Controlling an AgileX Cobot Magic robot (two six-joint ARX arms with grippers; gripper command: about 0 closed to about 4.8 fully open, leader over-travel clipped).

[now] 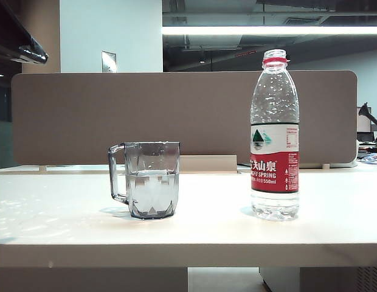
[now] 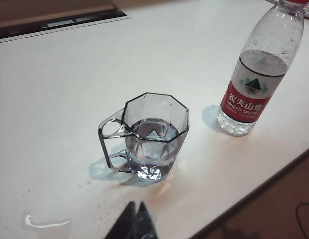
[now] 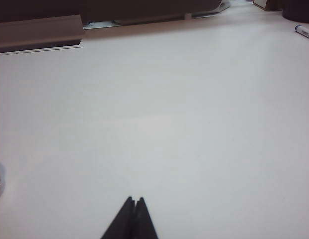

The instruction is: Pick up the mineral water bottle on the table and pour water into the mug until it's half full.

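The mineral water bottle stands upright and uncapped on the table, right of the mug. The smoky grey mug holds water to about half its height, handle pointing left. The left wrist view shows the mug and the bottle side by side. My left gripper is shut and empty, hovering short of the mug. My right gripper is shut and empty over bare tabletop, away from both objects. Only my left gripper shows in the exterior view.
A small puddle and droplets lie on the table near the left gripper. A brown partition runs along the table's far side. A pen lies at the far corner in the right wrist view.
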